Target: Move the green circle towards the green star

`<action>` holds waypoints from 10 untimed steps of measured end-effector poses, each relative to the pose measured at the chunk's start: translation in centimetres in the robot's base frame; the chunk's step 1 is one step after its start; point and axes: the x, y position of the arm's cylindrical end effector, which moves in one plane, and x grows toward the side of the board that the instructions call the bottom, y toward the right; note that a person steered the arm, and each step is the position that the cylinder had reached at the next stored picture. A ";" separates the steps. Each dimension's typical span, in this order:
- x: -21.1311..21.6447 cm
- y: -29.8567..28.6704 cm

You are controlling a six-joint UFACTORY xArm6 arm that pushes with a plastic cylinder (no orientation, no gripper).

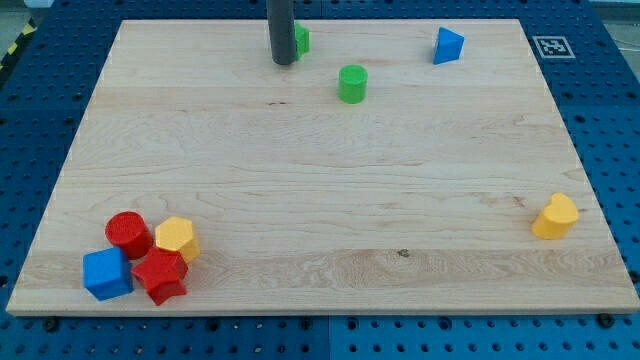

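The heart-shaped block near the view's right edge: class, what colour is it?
Yellow. The heart-shaped block shows plainly in the camera view, alone by the board's right edge.

Blue triangle (448,45) up top, yellow, perhaps heart-shaped, block (555,217) right; red circle (128,232), yellow hexagon (176,238), blue cube (106,274), red star (161,275) clustered bottom-left

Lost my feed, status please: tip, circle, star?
My tip at top, touching green star, mostly hidden behind rod. Green circle right-below, apart. Nothing between them.

No readable words or numbers anywhere; the only sign is a black-and-white square marker (550,45) on the board's (320,200) corner at the view's top right
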 end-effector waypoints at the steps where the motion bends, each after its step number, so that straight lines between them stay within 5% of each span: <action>1: 3.6 0.0; 4: 10.0 6.6; 6: 7.8 11.7; 10: 8.5 9.9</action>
